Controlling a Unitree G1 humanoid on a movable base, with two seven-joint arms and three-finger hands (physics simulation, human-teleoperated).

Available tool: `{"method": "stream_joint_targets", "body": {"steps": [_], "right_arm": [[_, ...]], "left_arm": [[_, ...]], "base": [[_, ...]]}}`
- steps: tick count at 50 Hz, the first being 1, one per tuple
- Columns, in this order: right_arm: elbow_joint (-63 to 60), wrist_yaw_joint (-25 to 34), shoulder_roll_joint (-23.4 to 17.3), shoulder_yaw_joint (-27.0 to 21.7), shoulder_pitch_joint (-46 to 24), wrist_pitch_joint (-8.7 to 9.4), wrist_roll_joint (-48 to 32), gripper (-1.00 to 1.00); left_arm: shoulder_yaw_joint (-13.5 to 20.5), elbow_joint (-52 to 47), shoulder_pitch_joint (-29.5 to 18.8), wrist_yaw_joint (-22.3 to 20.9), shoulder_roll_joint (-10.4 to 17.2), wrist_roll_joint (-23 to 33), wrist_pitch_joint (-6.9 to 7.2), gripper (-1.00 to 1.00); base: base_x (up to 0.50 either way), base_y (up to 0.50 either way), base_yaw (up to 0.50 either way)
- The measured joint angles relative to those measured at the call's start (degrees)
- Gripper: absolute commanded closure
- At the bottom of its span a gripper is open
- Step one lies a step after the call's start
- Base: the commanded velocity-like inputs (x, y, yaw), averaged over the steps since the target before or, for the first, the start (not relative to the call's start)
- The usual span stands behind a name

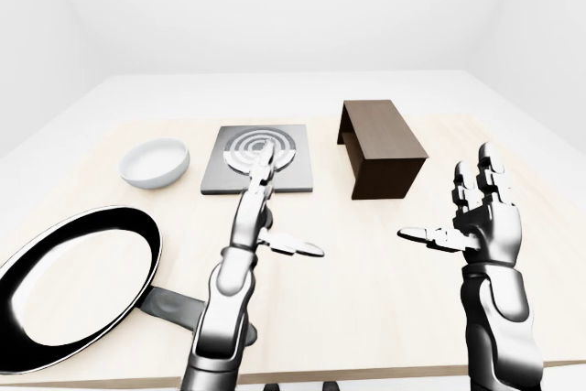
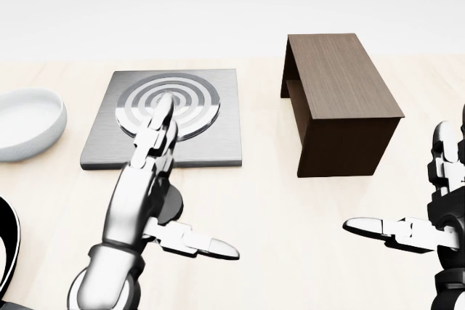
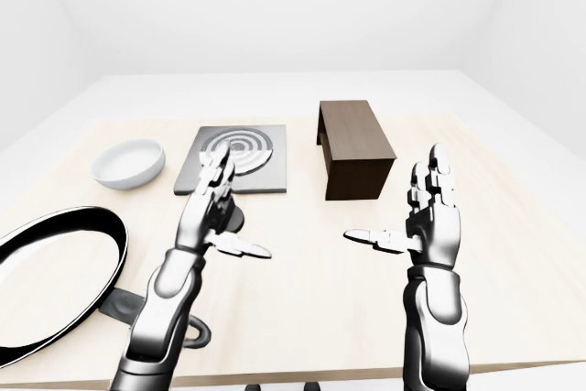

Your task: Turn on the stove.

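Observation:
The stove [image 2: 218, 143] is a grey square plate with a ringed burner [image 2: 196, 103], lying flat at the upper left of the head view. Its black round knob [image 3: 234, 219] sits on the table just below the plate and is partly hidden under my left hand in the head view. My left hand [image 2: 171, 172] is open and raised above the table. Its straight fingers [image 2: 161, 125] reach over the plate and the thumb points right. My right hand [image 2: 414, 197] hangs open at the lower right, palm turned left, touching nothing.
A dark brown wooden box [image 2: 341, 99] stands right of the stove. A white bowl [image 2: 29, 121] lies to the stove's left. A large black frying pan [image 1: 73, 281] rests near the table's bottom-left edge, its handle running toward my left arm.

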Motion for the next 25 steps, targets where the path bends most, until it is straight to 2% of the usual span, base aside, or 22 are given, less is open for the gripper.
{"method": "stream_joint_targets", "body": {"steps": [10, 25], "right_arm": [[-0.34, 0.04, -0.01, -0.02, 0.00, 0.00, 0.07, -1.00], [-0.45, 0.12, 0.02, -0.12, 0.05, 0.00, 0.14, -1.00]], "left_arm": [[-2.80, -14.07, 5.30, -0.48, 1.25, -1.59, 0.00, -1.00], [-4.01, -20.53, 8.66, -0.11, 2.33, -2.44, 0.00, -1.00]], "base": [[0.00, 0.00, 0.00], [0.00, 0.00, 0.00]]}}
